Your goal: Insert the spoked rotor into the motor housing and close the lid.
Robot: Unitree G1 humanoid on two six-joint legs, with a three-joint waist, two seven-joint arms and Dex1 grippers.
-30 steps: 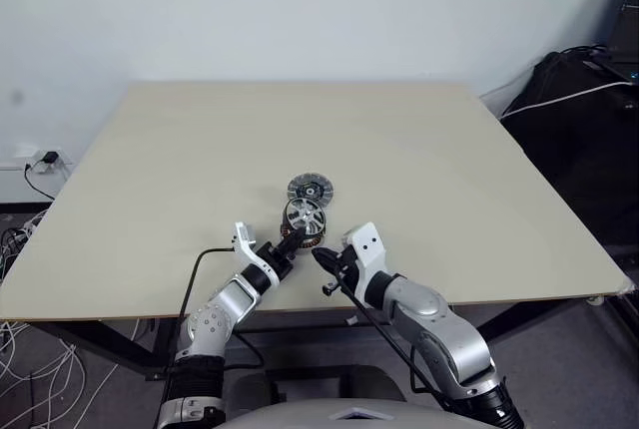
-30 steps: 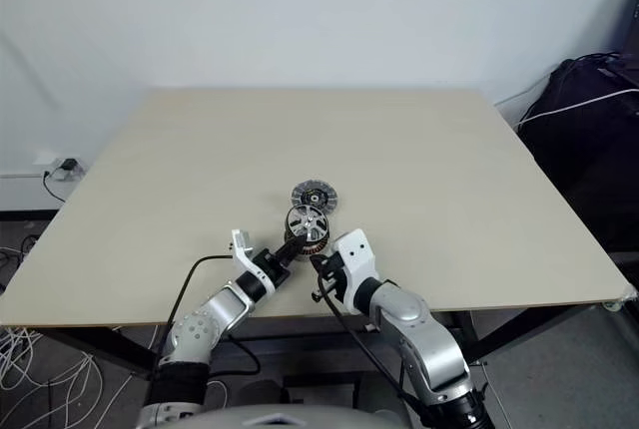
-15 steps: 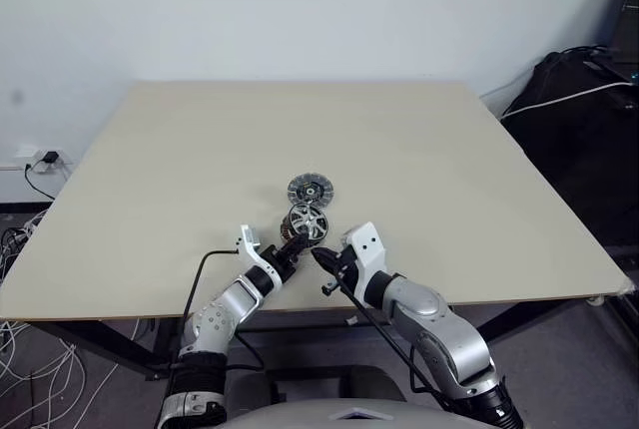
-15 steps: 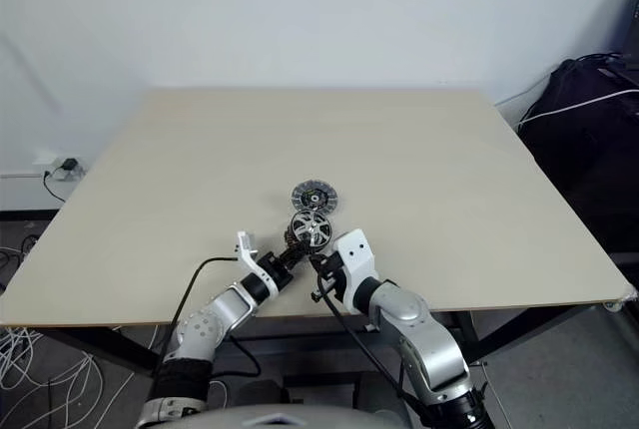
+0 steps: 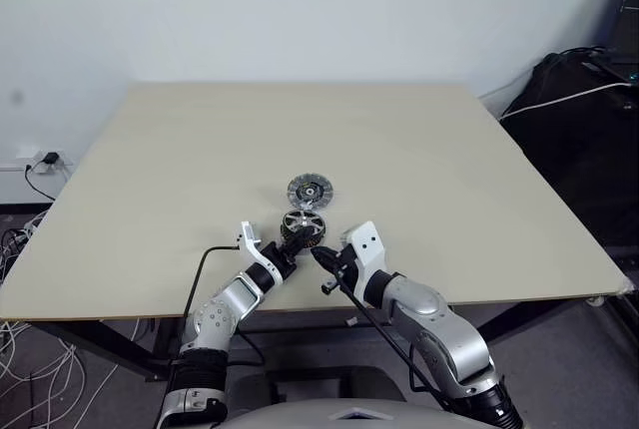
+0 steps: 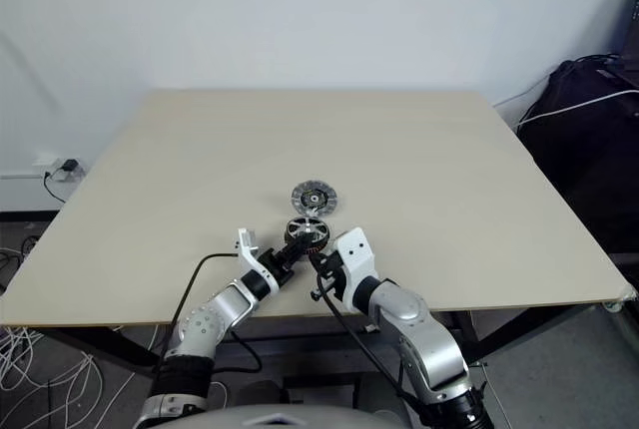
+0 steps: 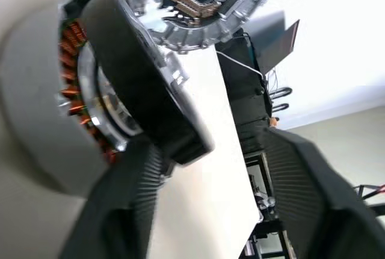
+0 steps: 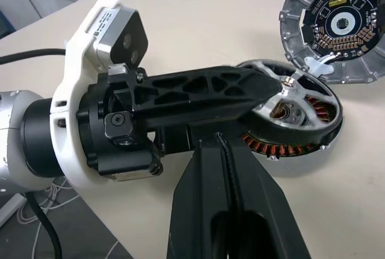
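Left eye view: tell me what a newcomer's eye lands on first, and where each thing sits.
Near the front edge of the pale table, the motor housing with copper windings sits with the spoked rotor tilted on top of it, flanked by the left tool and the right tool. Just behind it lies the ribbed lid, flat on the table.

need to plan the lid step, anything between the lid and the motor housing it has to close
The lid's white connector lies between them. The lid lies flat on the table just beyond the motor housing, with a small gap between. The spoked rotor still sits tilted on the housing, and the left gripper is at its near edge.
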